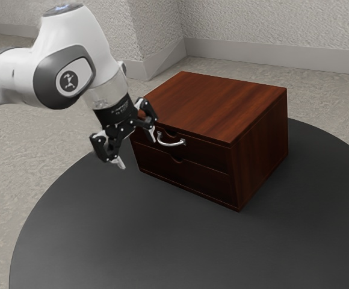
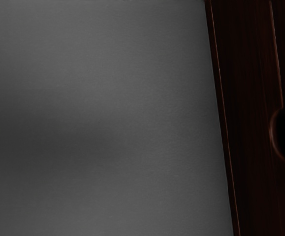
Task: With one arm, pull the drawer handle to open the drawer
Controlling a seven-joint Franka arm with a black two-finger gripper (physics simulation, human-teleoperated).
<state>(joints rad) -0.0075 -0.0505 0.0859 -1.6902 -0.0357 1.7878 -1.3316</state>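
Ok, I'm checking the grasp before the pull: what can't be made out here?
- Handle: exterior view, its end beside the fingers is too small to tell contact.
- Drawer insides: exterior view, hidden behind its front.

Dark wooden drawer [image 1: 206, 150], seemingly shut; silver handle [image 1: 171, 142]

Fingers [image 1: 149, 120] wide apart, wrist tilted

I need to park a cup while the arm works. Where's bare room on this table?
Bare: the table in front of the cabinet, toward the near rim, and the strip at the exterior view's right of it. Crowded: around the handle, where the end effector hangs.
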